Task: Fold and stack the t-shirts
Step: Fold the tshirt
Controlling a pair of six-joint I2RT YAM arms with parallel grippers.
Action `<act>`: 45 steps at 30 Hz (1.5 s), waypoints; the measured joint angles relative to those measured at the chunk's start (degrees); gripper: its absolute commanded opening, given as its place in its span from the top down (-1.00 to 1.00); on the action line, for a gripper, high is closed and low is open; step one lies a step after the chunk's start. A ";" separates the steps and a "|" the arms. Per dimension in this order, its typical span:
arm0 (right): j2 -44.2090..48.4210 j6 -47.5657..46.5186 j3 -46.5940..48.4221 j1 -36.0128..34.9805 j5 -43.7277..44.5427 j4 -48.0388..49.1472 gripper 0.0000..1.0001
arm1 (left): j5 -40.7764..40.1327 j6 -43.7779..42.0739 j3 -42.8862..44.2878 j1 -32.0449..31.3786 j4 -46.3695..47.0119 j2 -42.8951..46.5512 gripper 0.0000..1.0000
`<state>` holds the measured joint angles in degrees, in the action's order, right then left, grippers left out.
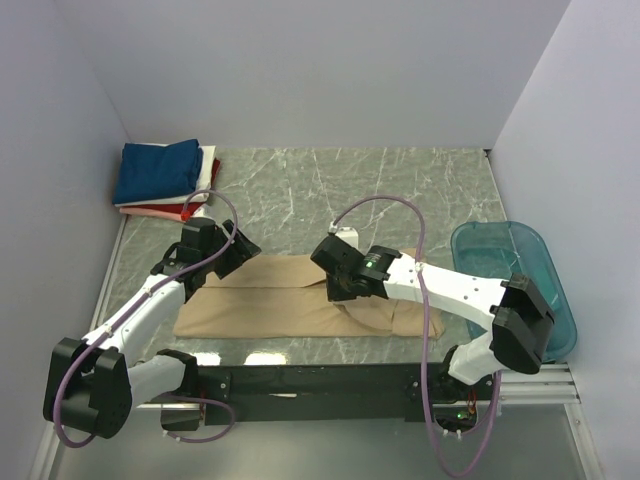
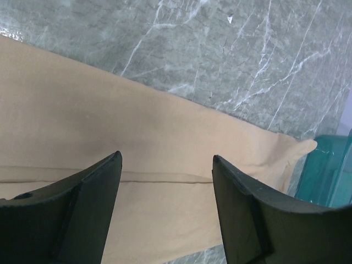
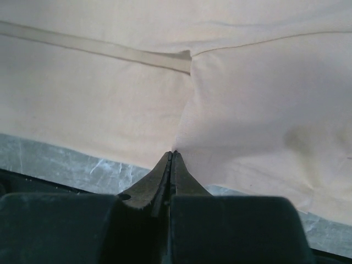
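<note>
Over the marbled table (image 1: 400, 190) the tan t-shirt (image 1: 260, 300) lies stretched sideways across the near half, flat on the left and bunched into soft folds at the right end beside the right arm. The left gripper (image 1: 238, 250) hovers over the shirt's far left corner, and its wrist view (image 2: 165, 159) shows the jaws standing wide apart with nothing between them, just beige cloth (image 2: 110, 121) and a seam line below. Now the right gripper (image 1: 340, 280), raised over the middle of the shirt: from its wrist camera the fingertips (image 3: 173, 155) are pressed tight together right at an edge of the fabric (image 3: 110, 99), a crease rising from the tips, so it looks clamped on a pinch of cloth. A strip of grey marble shows on either side of those tips. In the far left corner, against the wall, sits the stack of folded t-shirts (image 1: 165, 185), navy on top with white and red peeking out beneath. Over on the right, clear of the shirt, rests the teal plastic tub (image 1: 490, 250), its corner also visible from the left wrist (image 2: 324, 176).
</note>
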<state>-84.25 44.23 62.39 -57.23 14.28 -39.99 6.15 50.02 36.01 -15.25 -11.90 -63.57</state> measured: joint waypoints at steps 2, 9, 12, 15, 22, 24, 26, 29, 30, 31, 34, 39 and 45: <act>-0.15 -0.24 0.00 0.00 -1.03 0.15 1.00 | 0.00 -0.02 0.00 0.00 0.00 0.00 -0.43; -0.85 0.44 -0.83 0.00 -3.06 0.98 0.25 | 0.00 0.00 0.00 0.00 0.00 0.11 -0.44; 0.04 1.16 -2.84 0.15 -3.19 1.60 0.17 | 0.02 0.00 0.00 0.00 0.02 0.11 -0.44; 3.87 2.71 -6.54 1.14 -2.99 1.57 0.18 | 0.07 0.02 -0.02 0.00 0.09 0.11 -0.43; 20.65 7.61 -19.98 8.48 -1.75 1.92 0.19 | 0.15 0.07 -0.02 -0.02 0.22 0.11 -0.43; 25.79 8.48 -25.05 11.50 -2.32 1.79 0.19 | 0.26 0.17 -0.04 0.00 0.46 0.11 -0.43; 29.57 8.94 -29.31 14.34 -3.30 1.95 0.19 | 0.48 0.22 -0.04 -0.02 0.59 0.11 -0.43; 31.71 9.53 -32.79 16.55 -4.55 2.10 0.14 | 0.63 0.22 -0.07 -0.02 0.90 0.11 -0.43; 31.76 9.62 -33.14 16.79 -4.74 2.16 0.14 | 0.63 0.22 -0.07 -0.02 0.94 0.11 -0.43; 31.74 9.86 -33.48 17.07 -4.79 2.78 0.14 | 0.66 0.22 -0.07 -0.02 0.96 0.11 -0.43; 31.23 9.99 -34.27 17.86 -5.16 4.96 0.14 | 0.68 0.22 -0.07 -0.02 0.92 0.13 -0.43; 28.55 10.16 -35.50 19.26 -5.44 8.68 0.17 | 0.66 0.20 -0.07 -0.02 0.90 0.63 -0.43; 26.05 10.16 -35.52 19.41 -5.07 10.88 0.35 | 0.66 0.20 -0.07 -0.02 0.85 0.85 -0.43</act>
<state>-58.19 54.39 26.87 -37.82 9.21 -29.10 6.81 50.22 35.94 -15.27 -11.05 -62.72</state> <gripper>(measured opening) 0.378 0.716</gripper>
